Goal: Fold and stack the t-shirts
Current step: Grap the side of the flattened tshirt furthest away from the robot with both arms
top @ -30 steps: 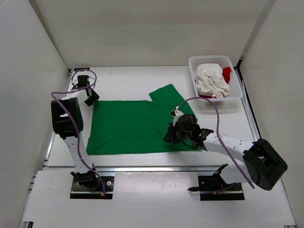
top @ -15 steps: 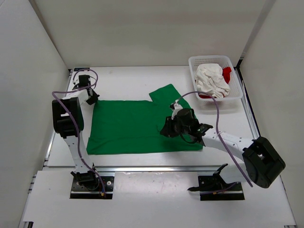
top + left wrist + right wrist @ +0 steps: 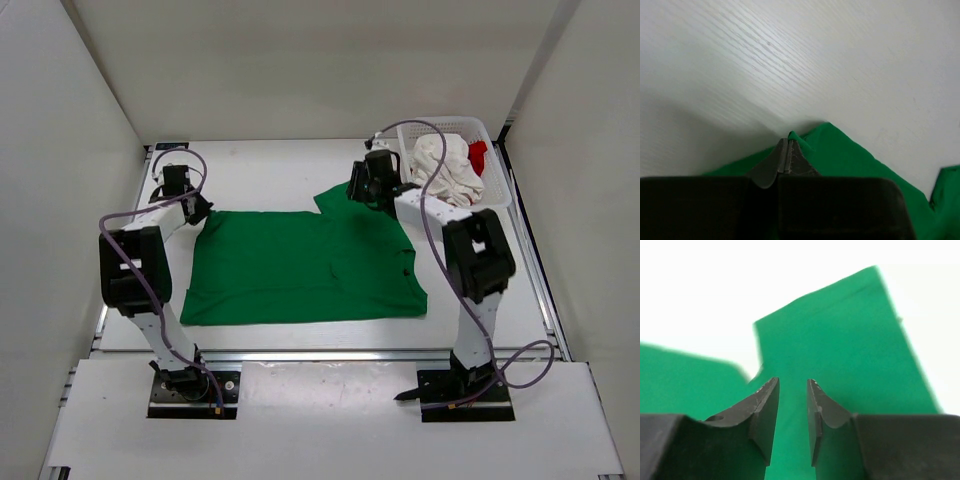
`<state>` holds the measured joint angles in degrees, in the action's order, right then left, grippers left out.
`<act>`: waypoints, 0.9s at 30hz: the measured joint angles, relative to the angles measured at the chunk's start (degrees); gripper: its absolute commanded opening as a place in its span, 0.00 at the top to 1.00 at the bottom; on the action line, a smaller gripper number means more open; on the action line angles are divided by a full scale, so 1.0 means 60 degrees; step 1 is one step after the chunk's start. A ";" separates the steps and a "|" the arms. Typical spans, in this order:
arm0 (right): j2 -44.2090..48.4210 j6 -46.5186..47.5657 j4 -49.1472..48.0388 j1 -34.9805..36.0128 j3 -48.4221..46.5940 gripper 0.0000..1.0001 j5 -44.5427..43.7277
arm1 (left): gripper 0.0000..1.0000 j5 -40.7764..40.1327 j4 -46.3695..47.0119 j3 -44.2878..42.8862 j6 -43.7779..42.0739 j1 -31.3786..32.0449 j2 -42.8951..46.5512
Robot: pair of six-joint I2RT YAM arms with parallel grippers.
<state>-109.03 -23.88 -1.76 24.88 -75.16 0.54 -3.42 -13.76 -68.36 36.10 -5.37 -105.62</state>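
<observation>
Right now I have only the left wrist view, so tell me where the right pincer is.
Observer: The right pincer hangs over the far right sleeve of the bright green cloth t-shirt, its jaws apart.
Operator: Report where the other shirts are.
Observer: A crumpled white cloth t-shirt and a red cloth t-shirt lie in the white plastic mesh basket at the far right.
Operator: Say which corner my left pincer has.
Observer: The left pincer is shut on the green shirt's far left corner; the shirt itself is partly folded.
</observation>
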 measured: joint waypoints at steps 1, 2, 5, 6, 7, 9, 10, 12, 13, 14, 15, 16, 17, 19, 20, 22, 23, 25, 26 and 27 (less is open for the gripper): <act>-0.0554 0.0076 0.0277 -0.0149 -0.0696 0.74 -0.0204 | 1.00 0.0076 0.0095 0.0175 0.0047 0.0022 0.0229; -0.1173 0.0175 0.0594 -0.0313 -0.1486 0.72 -0.0339 | 1.00 0.0204 0.0164 0.0310 0.0087 0.0036 0.0419; -0.3013 0.0357 0.1574 -0.0780 -0.4011 0.65 -0.0557 | 1.00 0.0557 0.0521 0.0714 0.0248 0.0036 0.0834; -0.3577 0.0452 0.1909 -0.0936 -0.4801 0.63 -0.0597 | 1.00 0.0645 0.0641 0.0856 0.0291 0.0029 0.0922; -0.4127 0.0514 0.2317 -0.1071 -0.5595 0.60 -0.0616 | 1.00 0.0729 0.0743 0.1016 0.0353 0.0029 0.1002; -0.5213 0.0634 0.3224 -0.1308 -0.7275 0.57 -0.0586 | 1.00 0.0831 0.0834 0.1209 0.0423 0.0029 0.1053; -0.5683 0.0678 0.3621 -0.1388 -0.8014 0.55 -0.0572 | 1.00 0.0874 0.0860 0.1264 0.0437 0.0029 0.1053; -0.6874 0.0801 0.4703 -0.1577 -1.0072 0.55 -0.0546 | 1.00 0.0958 0.0867 0.1308 0.0463 0.0029 0.1056; -0.7362 0.0841 0.5122 -0.1643 -1.0943 0.56 -0.0543 | 1.00 0.0987 0.0903 0.1315 0.0470 0.0029 0.1053; -0.7817 0.0863 0.5493 -0.1687 -1.1741 0.56 -0.0517 | 1.00 0.1024 0.0943 0.1319 0.0488 0.0018 0.1053; -0.8080 0.0878 0.5723 -0.1730 -1.2149 0.56 -0.0426 | 1.00 0.1064 0.0980 0.1319 0.0503 0.0015 0.1056; -0.8120 0.0907 0.5850 -0.1741 -1.2196 0.57 -0.0339 | 1.00 0.1082 0.1009 0.1319 0.0521 0.0015 0.1056; -0.8109 0.0911 0.5992 -0.1745 -1.2196 0.57 -0.0240 | 1.00 0.1086 0.1020 0.1319 0.0528 0.0018 0.1056; -0.8062 0.0954 0.6182 -0.1727 -1.2189 0.60 -0.0029 | 1.00 0.1082 0.1016 0.1319 0.0554 0.0040 0.1056; -0.8062 0.0980 0.6226 -0.1712 -1.2189 0.61 0.0051 | 1.00 0.1082 0.1016 0.1319 0.0565 0.0047 0.1056; -0.8062 0.1016 0.6298 -0.1676 -1.2193 0.65 0.0237 | 1.00 0.1082 0.1020 0.1319 0.0565 0.0062 0.1056; -0.8062 0.1013 0.6339 -0.1657 -1.2196 0.66 0.0306 | 1.00 0.1075 0.1016 0.1319 0.0568 0.0087 0.1056; -0.8062 0.1016 0.6433 -0.1603 -1.2233 0.71 0.0386 | 1.00 0.1075 0.1016 0.1319 0.0568 0.0149 0.1056; -0.8062 0.1016 0.6499 -0.1548 -1.2247 0.71 0.0441 | 1.00 0.1075 0.1016 0.1319 0.0572 0.0204 0.1056; -0.8062 0.0980 0.6539 -0.1523 -1.2258 0.72 0.0503 | 1.00 0.1078 0.1016 0.1319 0.0568 0.0208 0.1056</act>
<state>-157.40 -18.00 37.47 15.75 -148.70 3.55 3.05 -7.66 -60.45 39.51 -4.12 -99.29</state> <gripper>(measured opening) 0.300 0.023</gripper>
